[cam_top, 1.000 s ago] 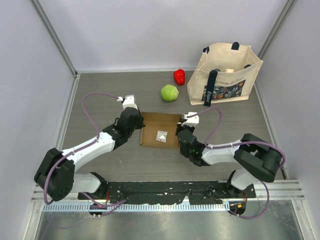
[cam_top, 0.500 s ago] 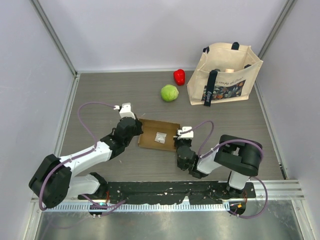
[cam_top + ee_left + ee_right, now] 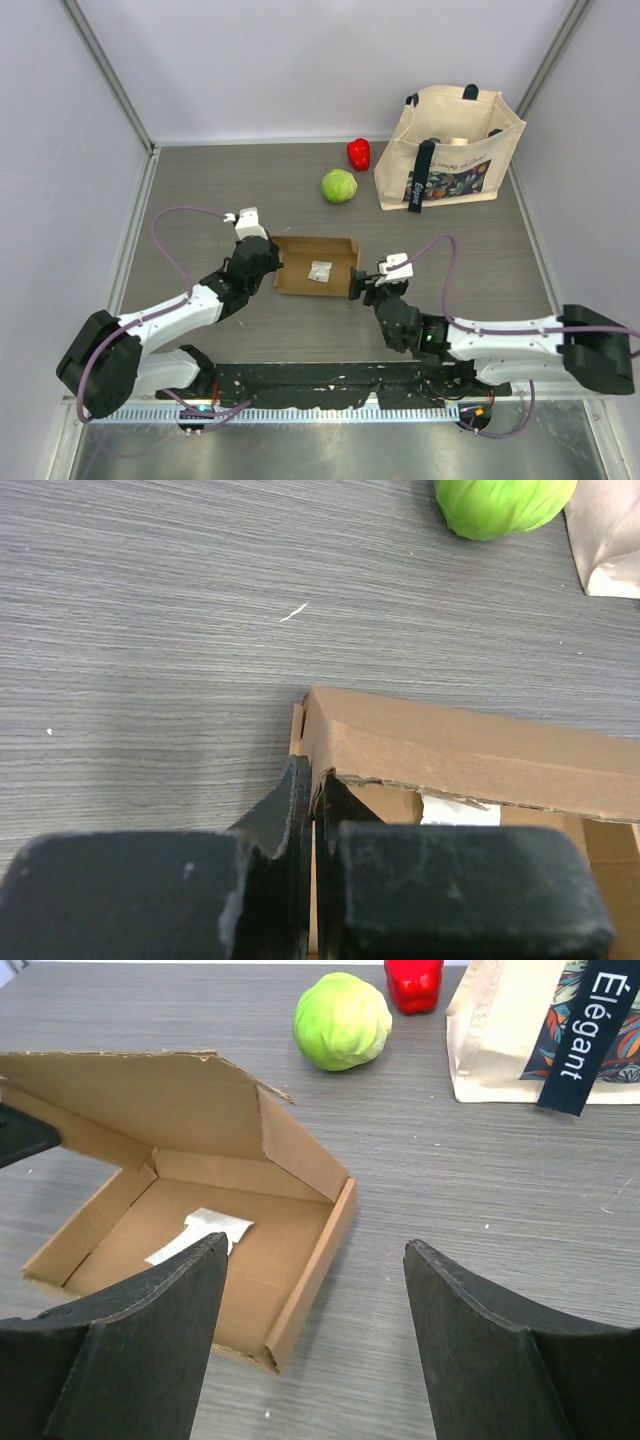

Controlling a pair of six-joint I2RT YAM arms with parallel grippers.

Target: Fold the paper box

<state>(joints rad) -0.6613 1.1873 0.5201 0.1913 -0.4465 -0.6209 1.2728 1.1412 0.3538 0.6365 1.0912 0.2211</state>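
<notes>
The paper box (image 3: pixel 298 277) is a shallow brown cardboard tray lying open in the middle of the table, with its far flap standing up. My left gripper (image 3: pixel 277 263) is shut on the box's left wall, and the left wrist view shows its jaws (image 3: pixel 313 780) pinching the cardboard edge (image 3: pixel 470 750). My right gripper (image 3: pixel 362 286) stands open just off the box's right wall. In the right wrist view its fingers (image 3: pixel 315 1243) straddle the near right corner of the box (image 3: pixel 270 1250) without touching it.
A small white paper scrap (image 3: pixel 200 1235) lies on the box floor. A green cabbage (image 3: pixel 339 186) and a red pepper (image 3: pixel 358 153) sit behind the box. A beige tote bag (image 3: pixel 455 148) stands at the back right. Grey walls enclose the table.
My right gripper has opened, let go of the box's right wall and drawn back toward the near right. The box has shifted slightly, with my left gripper still shut on it.
</notes>
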